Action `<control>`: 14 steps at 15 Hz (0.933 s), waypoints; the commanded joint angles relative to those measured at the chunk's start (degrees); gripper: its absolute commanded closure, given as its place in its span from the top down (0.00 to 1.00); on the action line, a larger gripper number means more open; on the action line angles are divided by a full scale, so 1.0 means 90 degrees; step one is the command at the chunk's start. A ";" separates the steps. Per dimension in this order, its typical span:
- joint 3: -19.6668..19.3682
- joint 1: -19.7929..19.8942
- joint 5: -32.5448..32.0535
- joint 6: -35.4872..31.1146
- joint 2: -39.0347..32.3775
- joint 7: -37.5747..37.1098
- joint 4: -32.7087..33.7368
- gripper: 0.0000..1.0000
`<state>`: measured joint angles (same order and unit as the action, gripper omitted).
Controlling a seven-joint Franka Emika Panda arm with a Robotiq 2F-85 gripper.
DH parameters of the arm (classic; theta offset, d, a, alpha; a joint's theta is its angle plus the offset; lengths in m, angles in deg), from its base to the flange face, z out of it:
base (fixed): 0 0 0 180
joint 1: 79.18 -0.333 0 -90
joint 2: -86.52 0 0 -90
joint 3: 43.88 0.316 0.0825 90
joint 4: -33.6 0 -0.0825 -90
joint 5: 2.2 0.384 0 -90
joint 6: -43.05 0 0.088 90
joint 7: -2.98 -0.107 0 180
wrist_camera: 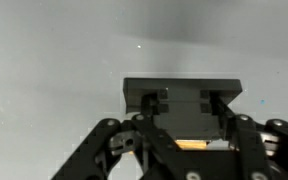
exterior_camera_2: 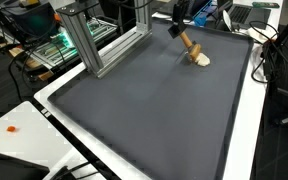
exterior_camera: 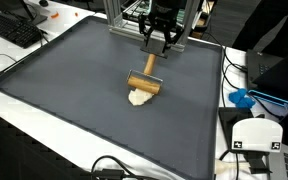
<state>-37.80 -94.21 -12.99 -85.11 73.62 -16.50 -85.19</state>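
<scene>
Black linkage bars of the jaws (wrist_camera: 174,135) fill the bottom of the wrist view, with a dark block between them and a small strip of light wood (wrist_camera: 191,145) showing just under it. Behind them is only plain grey mat.

In both exterior views the jaws (exterior_camera: 159,42) hang over the far side of a big dark grey mat (exterior_camera: 74,85). The two fingers point down and stand a little apart, and a dark block fixed to a wooden handle (exterior_camera: 150,62) sits between them. They are squeezing it.

The handle belongs to a small wooden roller (exterior_camera: 144,83). Its fat round part rests on the far part of a pale lump like dough, just below the jaws. The lump sticks out from under the roller on the near side. In an exterior view the roller (exterior_camera_2: 190,47) and the pale lump (exterior_camera_2: 202,60) lie close to the far edge of the mat, not far from a corner.

The mat has a raised rim all round and sits on a white counter (exterior_camera: 24,110). Most of the mat is bare, so there is lots of open room on the near side and out to both sides. There is less room behind the jaws, where a metal frame (exterior_camera_2: 84,40) stands at the mat's edge.

Off the mat lie a keyboard (exterior_camera: 14,30), a blue thing (exterior_camera: 242,98), a white box (exterior_camera: 254,135) and some black cables (exterior_camera: 114,168).
</scene>
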 commanded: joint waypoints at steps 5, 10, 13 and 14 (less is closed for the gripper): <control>0.0087 0.0096 0.0147 0.0547 0.0095 0.0173 0.0076 0.36; 0.0096 0.0101 0.0184 0.0805 0.0086 0.0182 0.0170 0.36; 0.0087 0.0108 0.0195 0.0844 0.0091 0.0134 0.0229 0.36; 0.0084 0.0111 0.0155 0.0602 0.0115 0.0130 0.0219 0.36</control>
<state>-37.69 -94.17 -12.52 -78.98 73.62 -15.93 -83.36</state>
